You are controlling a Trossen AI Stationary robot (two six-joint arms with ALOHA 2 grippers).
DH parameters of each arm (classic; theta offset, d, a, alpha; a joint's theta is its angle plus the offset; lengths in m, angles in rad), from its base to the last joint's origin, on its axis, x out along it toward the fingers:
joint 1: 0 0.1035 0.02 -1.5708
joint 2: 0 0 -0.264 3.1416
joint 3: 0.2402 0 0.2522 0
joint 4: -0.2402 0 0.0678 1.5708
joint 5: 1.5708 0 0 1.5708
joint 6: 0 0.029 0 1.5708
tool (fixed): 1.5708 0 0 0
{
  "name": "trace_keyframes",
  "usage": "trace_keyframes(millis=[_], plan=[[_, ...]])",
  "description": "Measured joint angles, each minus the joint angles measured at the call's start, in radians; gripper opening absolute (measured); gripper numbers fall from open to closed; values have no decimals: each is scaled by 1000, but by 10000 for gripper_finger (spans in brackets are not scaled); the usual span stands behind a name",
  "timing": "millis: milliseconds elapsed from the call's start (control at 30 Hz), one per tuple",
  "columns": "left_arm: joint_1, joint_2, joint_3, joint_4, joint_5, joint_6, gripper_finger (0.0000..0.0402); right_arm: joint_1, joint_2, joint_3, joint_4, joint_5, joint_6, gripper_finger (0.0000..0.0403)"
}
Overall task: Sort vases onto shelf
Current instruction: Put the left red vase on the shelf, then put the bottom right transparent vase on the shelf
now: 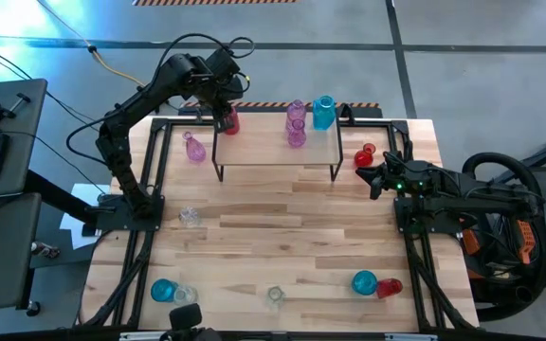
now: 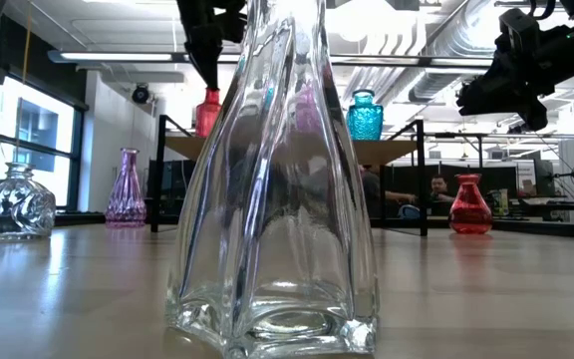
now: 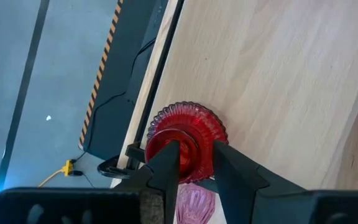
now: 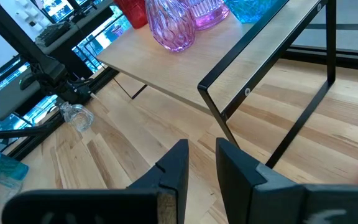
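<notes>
A red vase (image 1: 228, 121) stands on the far left corner of the shelf (image 1: 273, 150). My left gripper (image 1: 224, 112) is over it, part open at its mouth. Two pink-purple vases (image 1: 296, 123) and a teal vase (image 1: 324, 112) stand on the shelf's far right part. My right gripper (image 1: 375, 178) hovers open and empty over the table to the right of the shelf, near a red vase (image 1: 365, 154) that stands on the table. In the right wrist view its fingers (image 4: 202, 149) point at the shelf's black leg (image 4: 229, 124). My left gripper has one finger over the red vase's opening and the other outside the rim. The fingers (image 3: 169, 163) come from above, pointing down. The vase is upright, its base on the shelf top (image 3: 278, 74) by the corner.
On the table stand a pink vase (image 1: 194, 148) left of the shelf and a clear vase (image 1: 190, 216) at mid left. A teal vase (image 1: 163, 290), clear vases (image 1: 274, 296), another teal vase (image 1: 364, 282) and a red vase (image 1: 390, 287) stand along the near edge. The table's middle is bare wood.
</notes>
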Motion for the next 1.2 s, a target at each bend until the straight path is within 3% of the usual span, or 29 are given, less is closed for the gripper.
trace_keyframes(millis=[567, 933, 1200], plan=[[-13, -10, 2, 4, 0, -3, 84, 0, 0, 0, 0, 0, 0, 62], [-13, -86, 2, -11, -17, -15, 84, 0, 0, 0, 0, 0, 0, 62], [-42, -153, 2, -161, -7, -114, 84, 0, 0, 0, 0, 0, 0, 62]])
